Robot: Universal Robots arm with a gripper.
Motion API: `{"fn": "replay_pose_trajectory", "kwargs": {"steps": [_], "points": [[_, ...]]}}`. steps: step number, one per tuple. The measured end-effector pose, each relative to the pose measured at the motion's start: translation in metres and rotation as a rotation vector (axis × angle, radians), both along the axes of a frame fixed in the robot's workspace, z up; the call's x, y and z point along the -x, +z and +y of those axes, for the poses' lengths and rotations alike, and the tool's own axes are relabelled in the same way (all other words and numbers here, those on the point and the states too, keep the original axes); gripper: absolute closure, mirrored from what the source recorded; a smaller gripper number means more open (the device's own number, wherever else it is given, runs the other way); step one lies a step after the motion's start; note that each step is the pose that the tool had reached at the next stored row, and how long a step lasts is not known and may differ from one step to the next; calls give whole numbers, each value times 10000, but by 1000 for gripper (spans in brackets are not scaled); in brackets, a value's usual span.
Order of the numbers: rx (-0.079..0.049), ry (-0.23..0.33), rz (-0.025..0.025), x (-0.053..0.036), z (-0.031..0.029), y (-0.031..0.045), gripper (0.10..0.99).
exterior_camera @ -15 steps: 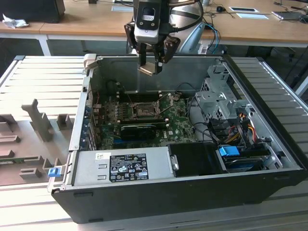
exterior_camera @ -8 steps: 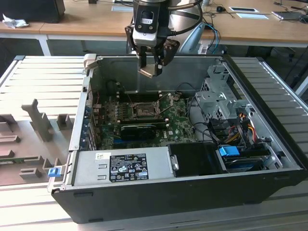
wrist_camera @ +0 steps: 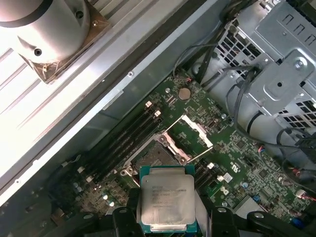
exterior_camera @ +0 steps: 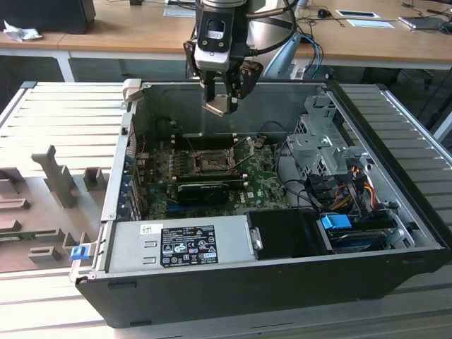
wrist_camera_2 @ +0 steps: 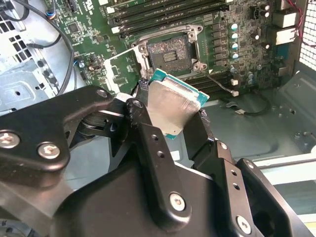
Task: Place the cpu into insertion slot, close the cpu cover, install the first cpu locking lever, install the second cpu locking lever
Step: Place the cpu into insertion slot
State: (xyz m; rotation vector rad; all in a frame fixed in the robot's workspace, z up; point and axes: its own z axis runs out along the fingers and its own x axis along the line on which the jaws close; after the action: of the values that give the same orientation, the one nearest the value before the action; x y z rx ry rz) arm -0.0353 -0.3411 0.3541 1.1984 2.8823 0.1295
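My gripper (exterior_camera: 224,101) hangs above the open computer case, shut on the cpu (exterior_camera: 217,106). In both wrist views the cpu (wrist_camera_2: 170,108) (wrist_camera: 167,200) shows its silver top and green edge, clamped between the black fingers (wrist_camera_2: 143,131) (wrist_camera: 123,219). It is held tilted in the air, apart from the board. The insertion slot (wrist_camera_2: 170,52) (wrist_camera: 158,155) (exterior_camera: 211,162) lies bare below it on the green motherboard (wrist_camera_2: 84,29). The cpu cover (wrist_camera_2: 121,69) (wrist_camera: 197,131) stands swung open beside the slot. A thin wire locking lever (wrist_camera_2: 219,84) is raised next to the socket.
Black memory slots (wrist_camera_2: 163,12) run along one side of the socket. A long black block (exterior_camera: 205,189) sits in front of it. The power supply (exterior_camera: 183,244), a metal drive cage (exterior_camera: 318,141) and cable bundles (exterior_camera: 346,187) crowd the case. Grey fixtures (exterior_camera: 56,176) stand at the exterior view's left.
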Motion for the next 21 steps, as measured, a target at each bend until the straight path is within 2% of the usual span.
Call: {"fn": "replay_pose_trajectory", "kwargs": {"steps": [6, 21], "points": [[64, -1220, -1, -5, 0, -12, 557], [121, -2840, 3, -11, 1, -23, 557]]}}
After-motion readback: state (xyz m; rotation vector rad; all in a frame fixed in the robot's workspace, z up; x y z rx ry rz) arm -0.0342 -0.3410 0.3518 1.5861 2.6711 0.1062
